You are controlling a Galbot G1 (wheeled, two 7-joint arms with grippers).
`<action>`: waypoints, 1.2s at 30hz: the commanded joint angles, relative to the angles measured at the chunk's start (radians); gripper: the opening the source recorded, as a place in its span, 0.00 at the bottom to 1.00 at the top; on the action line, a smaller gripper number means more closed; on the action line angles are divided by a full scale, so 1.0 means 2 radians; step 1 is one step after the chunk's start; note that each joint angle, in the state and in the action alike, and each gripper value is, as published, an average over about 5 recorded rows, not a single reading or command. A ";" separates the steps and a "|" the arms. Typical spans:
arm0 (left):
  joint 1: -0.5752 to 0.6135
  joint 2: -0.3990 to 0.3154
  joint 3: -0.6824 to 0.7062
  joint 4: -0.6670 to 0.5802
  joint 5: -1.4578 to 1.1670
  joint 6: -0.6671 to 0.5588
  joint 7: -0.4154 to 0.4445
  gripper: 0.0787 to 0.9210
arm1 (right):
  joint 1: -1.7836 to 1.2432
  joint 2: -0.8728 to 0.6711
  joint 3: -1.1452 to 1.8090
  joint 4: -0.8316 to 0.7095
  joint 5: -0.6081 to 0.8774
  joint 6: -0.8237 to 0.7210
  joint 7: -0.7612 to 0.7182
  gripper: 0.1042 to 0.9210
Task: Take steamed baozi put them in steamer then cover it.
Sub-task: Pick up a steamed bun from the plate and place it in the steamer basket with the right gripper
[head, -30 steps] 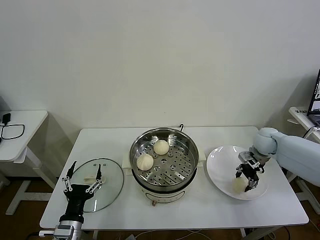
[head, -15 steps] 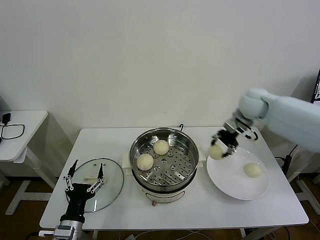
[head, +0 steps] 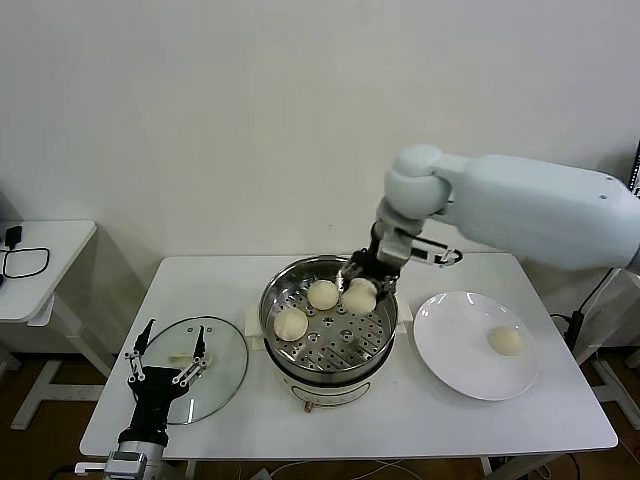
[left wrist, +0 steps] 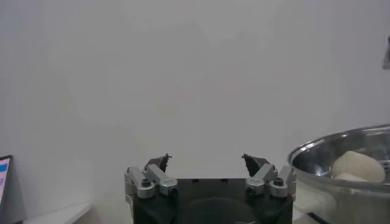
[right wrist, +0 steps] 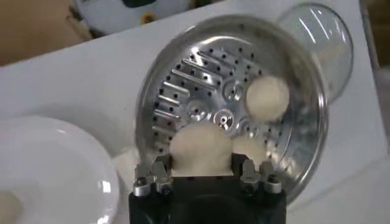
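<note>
The steel steamer (head: 378,320) stands mid-table with two baozi on its tray, one at the back (head: 321,294) and one at the left (head: 289,323). My right gripper (head: 360,290) is shut on a third baozi (head: 360,296) and holds it over the tray's back right part. In the right wrist view that held baozi (right wrist: 201,149) sits between the fingers above the steamer tray (right wrist: 189,91). A fourth baozi (head: 505,341) lies on the white plate (head: 450,350). The glass cover (head: 220,375) lies flat left of the steamer. My left gripper (head: 165,362) is open above the cover.
The steamer's rim with a baozi inside (left wrist: 358,165) shows in the left wrist view, beside my left gripper (left wrist: 207,159). A small white side table (head: 40,270) with a black cable stands at the far left. The table's front edge is near the cover and plate.
My right gripper took a baozi from the plate and carried it left, from above the plate's edge to over the steamer tray. The left arm has not moved.
</note>
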 commanded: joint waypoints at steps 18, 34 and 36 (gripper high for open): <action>-0.001 -0.003 -0.004 0.008 -0.002 -0.003 -0.001 0.88 | -0.096 0.053 0.018 0.023 -0.133 0.095 0.002 0.67; -0.003 -0.004 -0.006 0.011 -0.002 -0.004 -0.001 0.88 | -0.094 0.047 0.035 0.027 -0.144 0.080 0.007 0.87; -0.003 -0.004 -0.006 0.011 -0.002 -0.004 -0.001 0.88 | -0.089 0.035 0.049 0.028 -0.137 0.080 0.006 0.88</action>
